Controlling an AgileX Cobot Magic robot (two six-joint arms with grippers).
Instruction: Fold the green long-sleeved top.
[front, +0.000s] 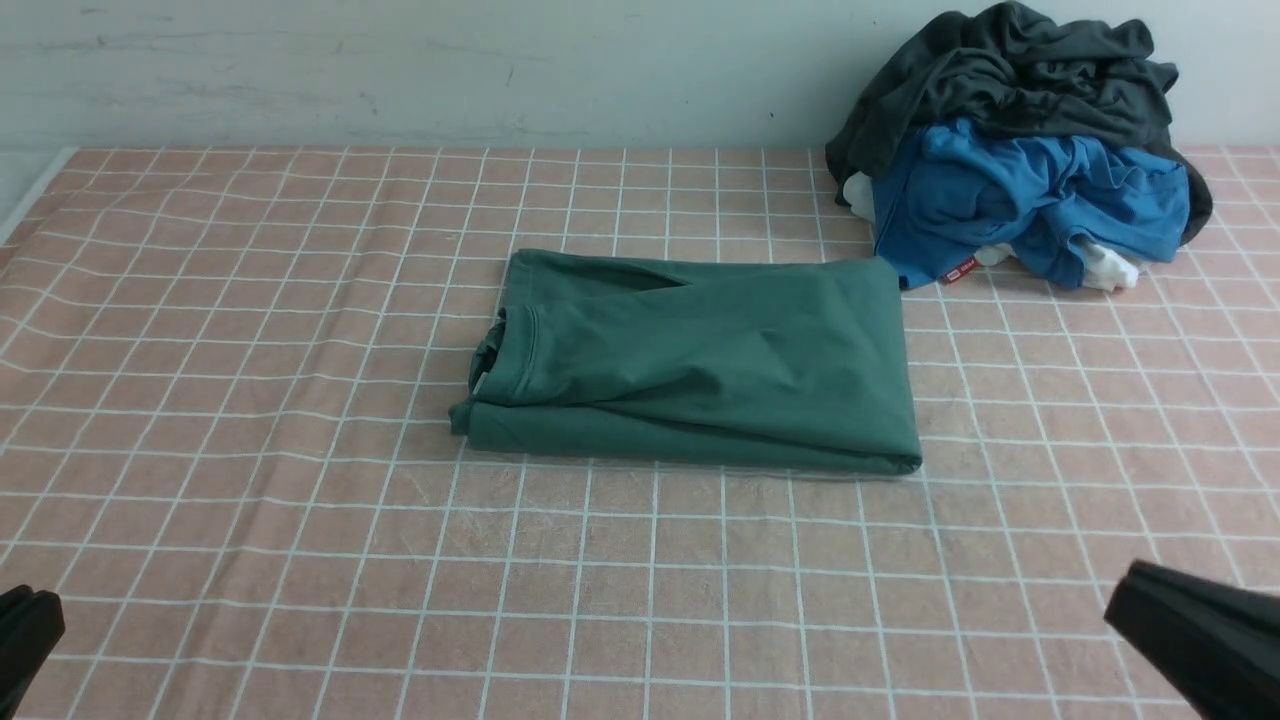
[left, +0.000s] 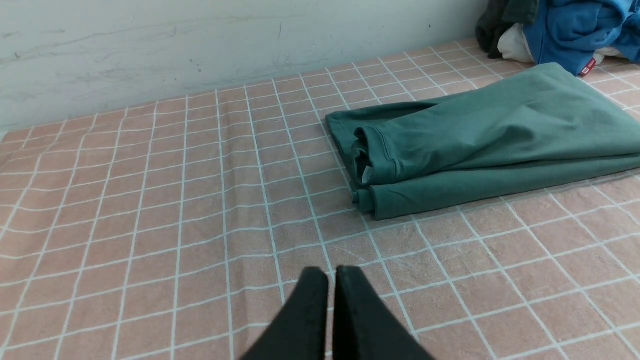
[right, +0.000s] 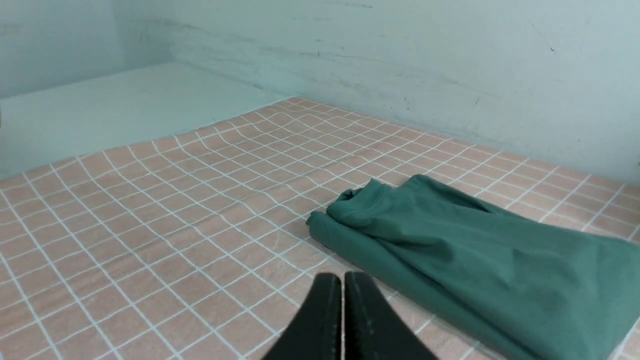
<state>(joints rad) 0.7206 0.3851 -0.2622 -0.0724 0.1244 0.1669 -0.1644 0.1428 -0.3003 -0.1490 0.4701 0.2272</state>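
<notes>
Where the front view looks across the desk (front: 250, 560), the green long-sleeved top (front: 700, 360) lies folded into a flat rectangle near the middle, somewhat toward the far edge, its crew neck turned to the left edge. A heap of clothes sits in the far right corner: a dark grey garment (front: 1010, 80) on top of a bright blue garment (front: 1030, 200), with bits of white cloth showing under them. The blue one reaches just beside the top's far right corner. Only a dark tip of the left gripper (front: 25, 630) shows at the near left corner, and a dark tip of the right gripper (front: 1190, 630) at the near right corner, both well apart from the top.

Seen from the left wrist, the left gripper (left: 331, 280) has its fingers (left: 312, 310) pressed together, holding nothing, above the checked cloth. The top (left: 490, 135) lies beyond them, neck opening and stacked layers facing this way.

From the right wrist, the right gripper (right: 343, 282) likewise has its fingers (right: 325, 310) together and empty, well away from the top, which shows off to the right.
</notes>
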